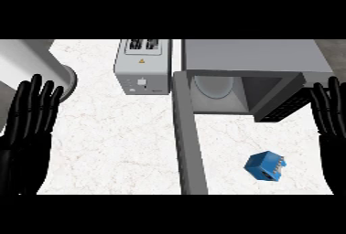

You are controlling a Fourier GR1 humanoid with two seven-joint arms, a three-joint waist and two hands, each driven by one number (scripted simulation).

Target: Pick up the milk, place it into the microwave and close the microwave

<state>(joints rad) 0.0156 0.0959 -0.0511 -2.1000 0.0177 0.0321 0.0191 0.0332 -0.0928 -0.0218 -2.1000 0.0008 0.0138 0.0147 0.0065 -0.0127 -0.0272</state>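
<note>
The milk [265, 166] is a small blue carton standing on the white marble counter, in front of the microwave and to the right of its door. The grey microwave [250, 57] sits at the back right, with its door [188, 137] swung wide open toward me and a pale round plate [214, 86] visible inside. My left hand [27, 123] rests open at the left edge, fingers up. My right hand [330, 114] rests open at the right edge, well to the right of the milk and above it in the view. Neither hand touches anything.
A grey toaster [142, 66] stands at the back, just left of the microwave. A large pale rounded object [30, 64] sits at the back left corner. Bare marble counter [115, 146] spreads between my left hand and the open door.
</note>
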